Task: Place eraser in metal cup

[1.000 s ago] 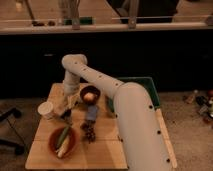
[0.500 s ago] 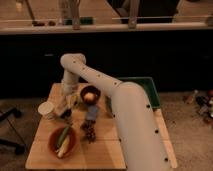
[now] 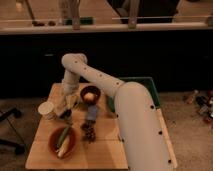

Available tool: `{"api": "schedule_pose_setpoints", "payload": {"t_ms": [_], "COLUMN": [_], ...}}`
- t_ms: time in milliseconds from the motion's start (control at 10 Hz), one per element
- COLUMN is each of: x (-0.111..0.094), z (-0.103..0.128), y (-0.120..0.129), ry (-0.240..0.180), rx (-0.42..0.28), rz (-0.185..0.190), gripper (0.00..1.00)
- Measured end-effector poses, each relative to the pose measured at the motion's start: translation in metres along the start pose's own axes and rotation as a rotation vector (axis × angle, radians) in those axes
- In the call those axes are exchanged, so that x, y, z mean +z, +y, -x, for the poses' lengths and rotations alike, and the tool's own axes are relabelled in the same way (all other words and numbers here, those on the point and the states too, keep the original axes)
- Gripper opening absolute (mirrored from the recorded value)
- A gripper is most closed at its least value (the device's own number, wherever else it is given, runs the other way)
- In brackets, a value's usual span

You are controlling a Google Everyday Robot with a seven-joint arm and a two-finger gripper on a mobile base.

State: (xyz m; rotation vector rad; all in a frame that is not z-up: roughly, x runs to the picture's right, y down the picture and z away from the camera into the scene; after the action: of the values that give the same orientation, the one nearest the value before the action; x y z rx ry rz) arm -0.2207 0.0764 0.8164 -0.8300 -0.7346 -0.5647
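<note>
The metal cup [image 3: 46,110] is a short cream-looking cylinder standing at the left edge of the wooden table [image 3: 107,150]. My gripper [image 3: 64,107] hangs from the white arm [image 3: 95,75], low over the table and right beside the cup on its right. A small blue-grey block [image 3: 91,115], possibly the eraser, lies on the table right of the gripper and below the dark bowl. I cannot tell whether the gripper holds anything.
A dark bowl [image 3: 90,94] with a pale round item stands right of the gripper. A red-orange bowl [image 3: 62,142] with green and yellow items sits at the front left. A dark clump [image 3: 89,131] lies mid-table. A green tray [image 3: 148,91] is behind the arm on the right.
The gripper has barely moved beside the cup. Nothing else has visibly moved.
</note>
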Motion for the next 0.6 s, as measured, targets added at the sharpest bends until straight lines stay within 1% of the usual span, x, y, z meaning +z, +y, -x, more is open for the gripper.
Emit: {"api": "schedule_pose_setpoints", "payload": {"t_ms": [200,400,500,600], "x": [0.0034,0.0063,0.0072,0.0087], "z": [-0.0007,0.0006,0.0001,-0.0001], "y": [0.0014,0.0010,0.0013,0.0014], "ry": [-0.030,-0.050,-0.060,-0.081], "rx": [-0.008,-0.014,-0.013,-0.011], "rz": [-0.012,-0.017,-0.019,-0.022], "gripper": [0.00,0.00,0.04,0.15]}}
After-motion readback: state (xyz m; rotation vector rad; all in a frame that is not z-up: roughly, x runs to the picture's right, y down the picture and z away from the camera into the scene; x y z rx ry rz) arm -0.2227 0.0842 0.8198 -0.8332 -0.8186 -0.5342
